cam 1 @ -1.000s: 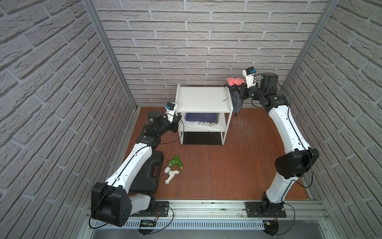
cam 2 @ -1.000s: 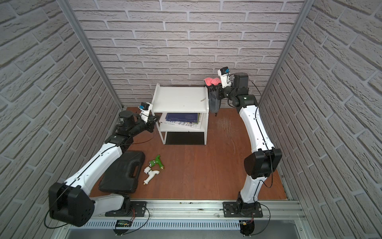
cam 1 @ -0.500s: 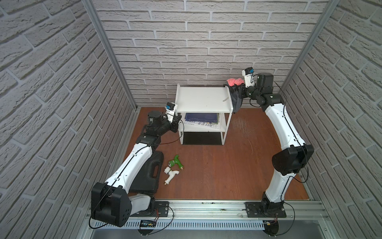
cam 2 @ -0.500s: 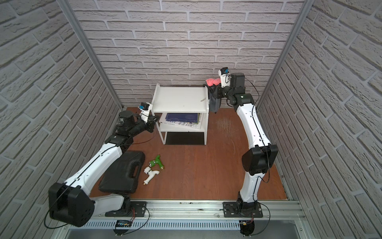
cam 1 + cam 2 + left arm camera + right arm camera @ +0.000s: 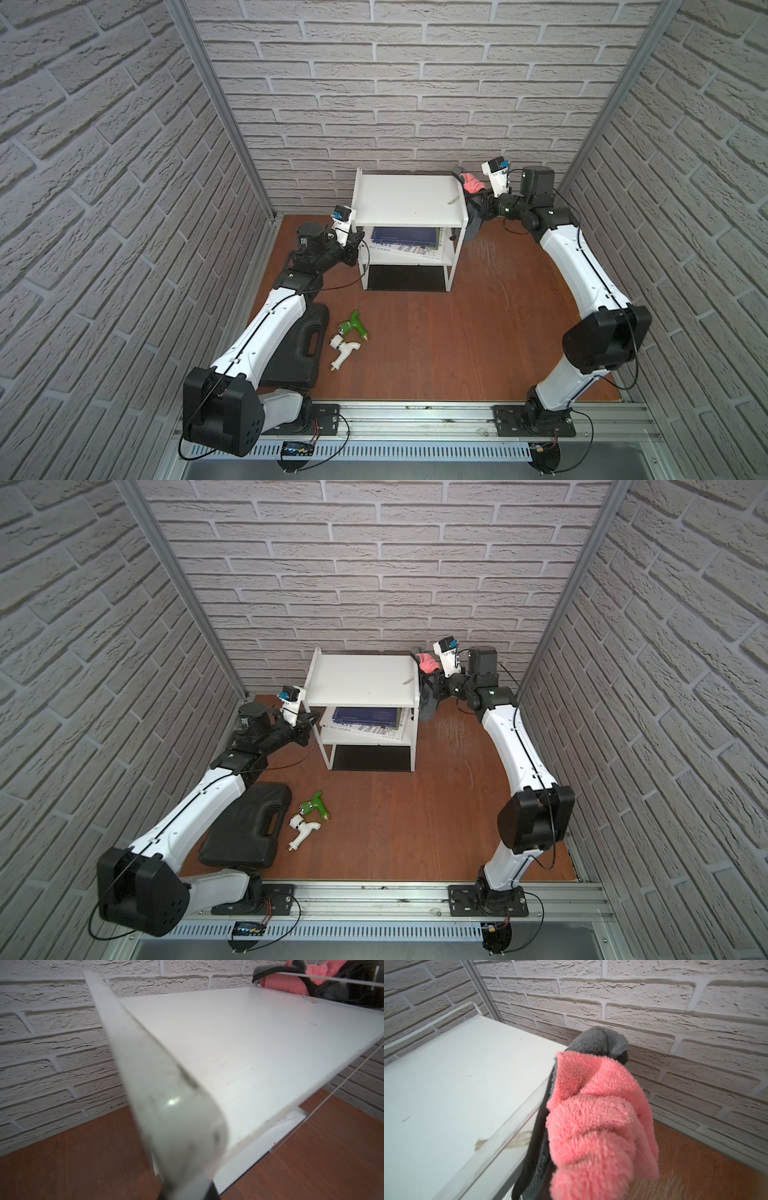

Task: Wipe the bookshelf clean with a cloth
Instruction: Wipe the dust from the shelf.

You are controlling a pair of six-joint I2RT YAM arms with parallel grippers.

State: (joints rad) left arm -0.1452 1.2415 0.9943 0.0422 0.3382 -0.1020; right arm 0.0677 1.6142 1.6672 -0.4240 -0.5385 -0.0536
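The bookshelf (image 5: pixel 405 199) stands at the back of the brown bench (image 5: pixel 457 332), close to the brick wall, with its white top board bare apart from a small greyish scrap or smear (image 5: pixel 453 200) near the right edge. A blue book (image 5: pixel 403 237) and some papers lie on the middle tier, and the bottom panel is black.

The right tool (image 5: pixel 480 200) is closed on the cloth (image 5: pixel 471 185) and holds it just off the shelf's right rear corner. The bunched pink side sits on top at about board height, while the grey side hangs down beside the right frame. In the right wrist view the cloth (image 5: pixel 596 1115) fills the foreground and hides the jaws, its grey fold lying against the thin rail along the board's edge (image 5: pixel 446 1095). Whether it presses on the board itself I cannot tell.

The left tool (image 5: pixel 358 244) reaches to the shelf's left side with its jaws drawn almost together at the frame wire. The left wrist view shows only a blurred white rail right at the lens, with the board (image 5: pixel 239 1043) beyond — so whether the wire is actually pinched stays unclear.

Towards the front left of the bench lie a flat black case (image 5: pixel 303 345), partly under the left arm, and just beside it a green tap fitting (image 5: pixel 353 326) and a white one (image 5: pixel 343 347).
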